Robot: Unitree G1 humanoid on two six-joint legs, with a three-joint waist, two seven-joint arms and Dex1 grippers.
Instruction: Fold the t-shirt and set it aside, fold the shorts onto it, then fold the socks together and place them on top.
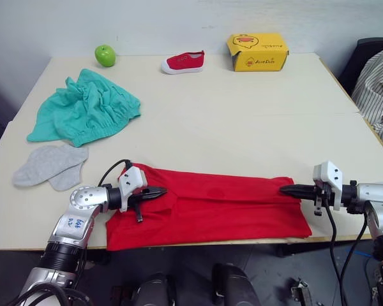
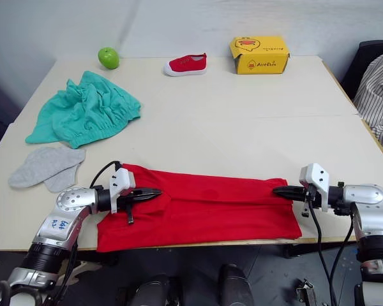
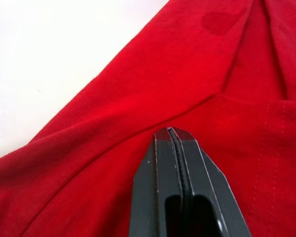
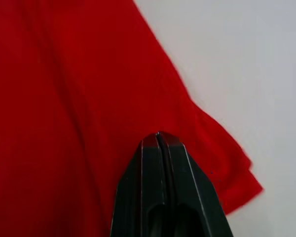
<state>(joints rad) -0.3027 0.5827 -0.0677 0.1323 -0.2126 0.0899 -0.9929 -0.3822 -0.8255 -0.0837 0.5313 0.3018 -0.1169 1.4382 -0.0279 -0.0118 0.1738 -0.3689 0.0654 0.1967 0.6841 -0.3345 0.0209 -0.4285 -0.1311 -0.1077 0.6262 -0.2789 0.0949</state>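
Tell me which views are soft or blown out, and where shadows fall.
Left wrist view: tool sharp, t-shirt folds readable, the table beside it washed to near white. Right wrist view: the cloth looks smooth and soft, table pale grey. Left eye view: even light, faint shadows under the shorts and socks.

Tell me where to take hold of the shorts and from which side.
Probably grip the gathered waistband hem of the shorts, coming from the near side with the left hand. That thick edge faces the robot, while the rest lies crumpled and loose.
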